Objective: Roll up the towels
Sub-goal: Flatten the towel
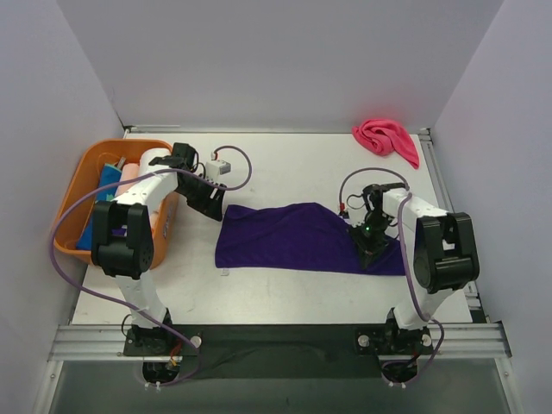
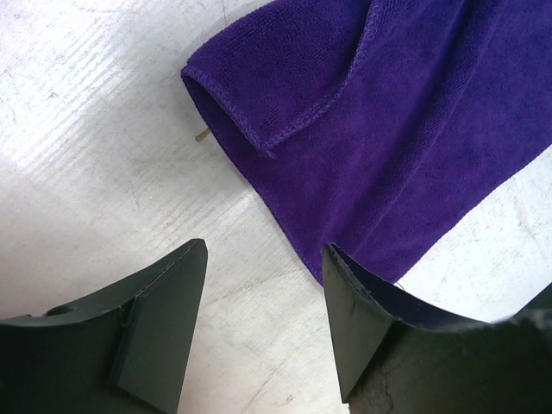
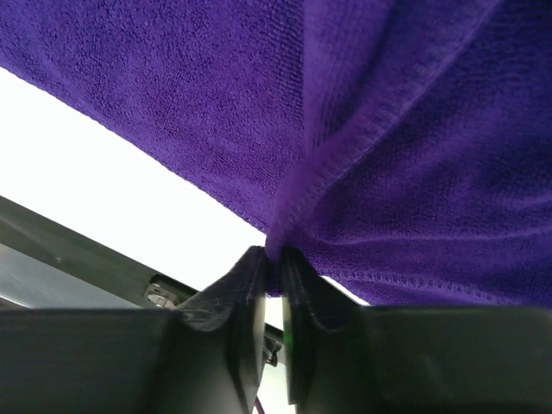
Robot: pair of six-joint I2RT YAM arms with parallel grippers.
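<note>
A dark purple towel (image 1: pixel 293 237) lies spread flat across the middle of the table. My right gripper (image 1: pixel 373 250) is shut on a pinched fold at its right end; the wrist view shows the purple cloth (image 3: pixel 362 129) bunched between the closed jaws (image 3: pixel 280 254). My left gripper (image 1: pixel 211 205) is open and empty, just off the towel's far left corner (image 2: pixel 241 112), over bare table (image 2: pixel 103 155). A hot pink towel (image 1: pixel 386 138) lies crumpled at the back right. Rolled towels, pale pink (image 1: pixel 129 172), white (image 1: pixel 153 159) and blue (image 1: pixel 105 185), sit in the orange basket.
The orange plastic basket (image 1: pixel 95 159) stands at the left edge of the table, against my left arm. Grey walls enclose the table on the left, back and right. A metal rail (image 1: pixel 276 341) runs along the near edge.
</note>
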